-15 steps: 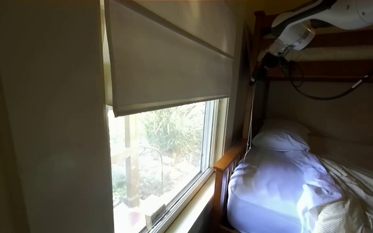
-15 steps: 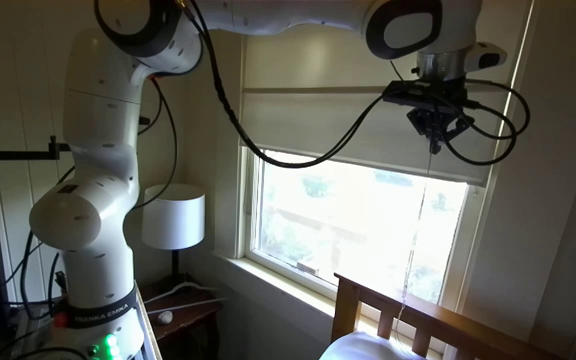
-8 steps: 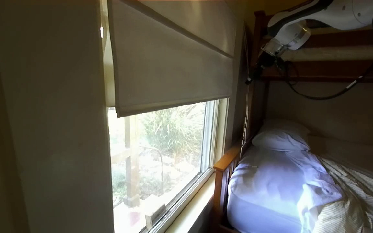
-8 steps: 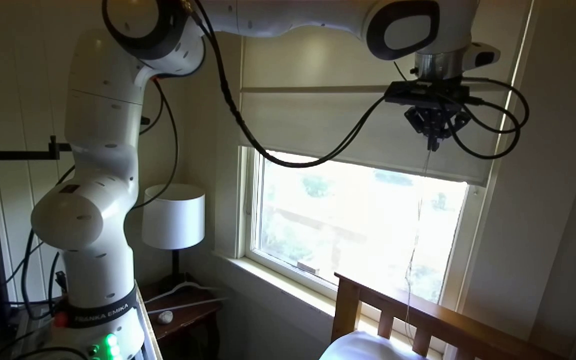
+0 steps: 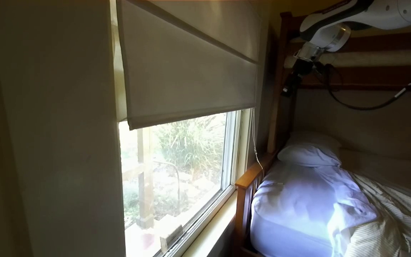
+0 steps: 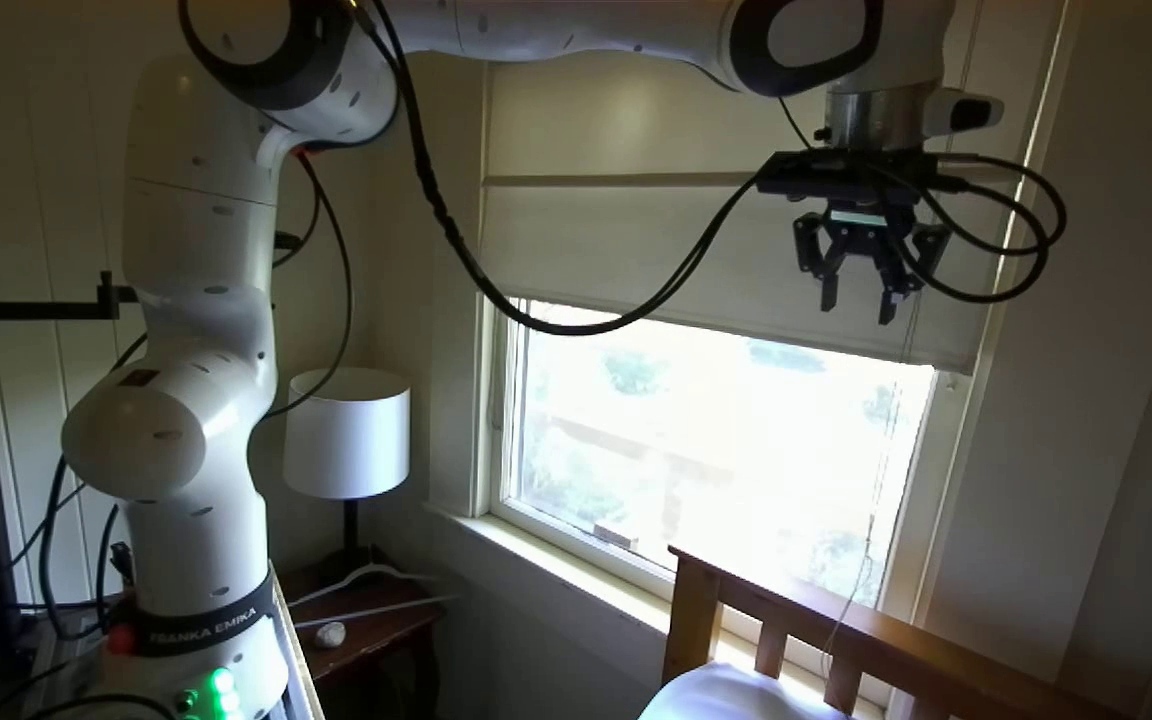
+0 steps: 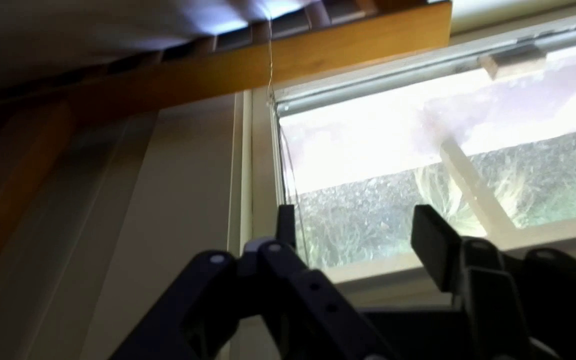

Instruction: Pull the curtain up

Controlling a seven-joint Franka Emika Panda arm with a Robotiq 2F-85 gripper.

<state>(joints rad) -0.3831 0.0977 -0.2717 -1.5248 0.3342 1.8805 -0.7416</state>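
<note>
The curtain [image 5: 191,75], a beige-grey shade, covers the upper part of the window, its straight bottom edge slightly slanted in both exterior views. Below its far end hangs a thin pull cord [image 5: 254,137], which runs down to the bed rail. My gripper [image 6: 857,305] stands in front of the shade near its lower corner, fingers spread and pointing down. In the wrist view the gripper [image 7: 353,231] is open with nothing held; the cord [image 7: 295,185] shows past the left finger [image 7: 286,222], slack and apparently beyond it. The curtain's fabric is not clearly visible in the wrist view.
A wooden bed rail [image 6: 776,610] stands below the window, with white bedding [image 5: 298,200] behind it. The bunk post [image 5: 278,82] rises close to my gripper. Black cables [image 6: 476,240] loop from the arm. A lamp [image 6: 346,440] stands in the corner.
My gripper has opened and released the cord, which has swung away to hang by the window's edge. The gripper has shifted slightly away from the window. The curtain's height looks about the same.
</note>
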